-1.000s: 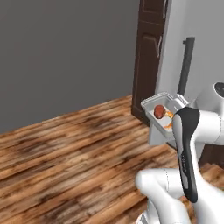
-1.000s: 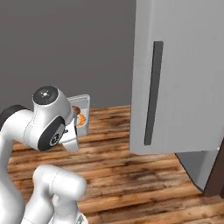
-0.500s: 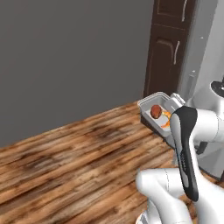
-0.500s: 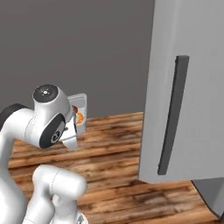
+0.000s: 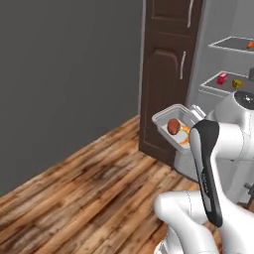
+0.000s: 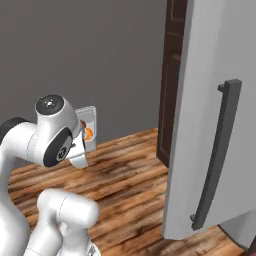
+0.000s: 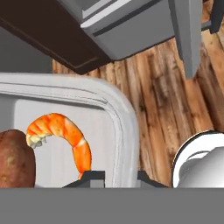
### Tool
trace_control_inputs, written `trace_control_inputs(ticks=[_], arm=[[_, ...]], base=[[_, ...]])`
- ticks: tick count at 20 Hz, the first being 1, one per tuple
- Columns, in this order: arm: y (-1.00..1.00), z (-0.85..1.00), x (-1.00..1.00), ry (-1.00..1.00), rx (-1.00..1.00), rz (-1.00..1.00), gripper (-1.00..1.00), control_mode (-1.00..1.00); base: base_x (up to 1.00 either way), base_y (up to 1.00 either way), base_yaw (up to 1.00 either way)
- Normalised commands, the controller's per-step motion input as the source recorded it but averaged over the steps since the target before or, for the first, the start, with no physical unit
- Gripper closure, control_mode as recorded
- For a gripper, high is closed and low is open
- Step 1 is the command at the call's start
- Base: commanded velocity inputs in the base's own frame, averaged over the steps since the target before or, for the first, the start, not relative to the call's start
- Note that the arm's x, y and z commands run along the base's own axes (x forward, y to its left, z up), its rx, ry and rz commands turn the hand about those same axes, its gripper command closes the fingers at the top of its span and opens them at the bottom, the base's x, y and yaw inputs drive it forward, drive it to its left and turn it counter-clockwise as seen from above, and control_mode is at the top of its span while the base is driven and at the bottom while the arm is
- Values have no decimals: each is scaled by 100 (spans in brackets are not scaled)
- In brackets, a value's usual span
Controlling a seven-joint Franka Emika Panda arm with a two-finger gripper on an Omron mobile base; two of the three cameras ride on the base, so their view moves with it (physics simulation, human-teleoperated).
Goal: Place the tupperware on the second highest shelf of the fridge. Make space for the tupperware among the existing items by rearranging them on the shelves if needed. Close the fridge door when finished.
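One wood-plank floor (image 5: 89, 188), grey wall (image 5: 59, 74)

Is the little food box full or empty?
Not empty. The tupperware holds an orange shrimp and a reddish-brown lump, with bare floor between.

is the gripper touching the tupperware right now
Touching. In the hand view the gripper has its two dark fingertips shut on the rim of the tupperware, one on each side of the wall.
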Motion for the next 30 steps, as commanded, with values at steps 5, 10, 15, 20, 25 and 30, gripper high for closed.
trace_control_inputs(ticks=[5, 10, 15, 20, 25, 30], arm=[[0, 0, 0, 0, 0, 0, 100, 100], [0, 0, 0, 0, 0, 0, 100, 100], [0, 0, 0, 0, 0, 0, 100, 100], [0, 0, 0, 0, 0, 0, 100, 100], [0, 0, 0, 0, 0, 0, 100, 100], [0, 0, 0, 0, 0, 0, 100, 100]], base=[[47, 53, -69], [48, 54, -69], [61, 50, -64], [73, 19, -60], [82, 15, -55], [85, 38, -30]])
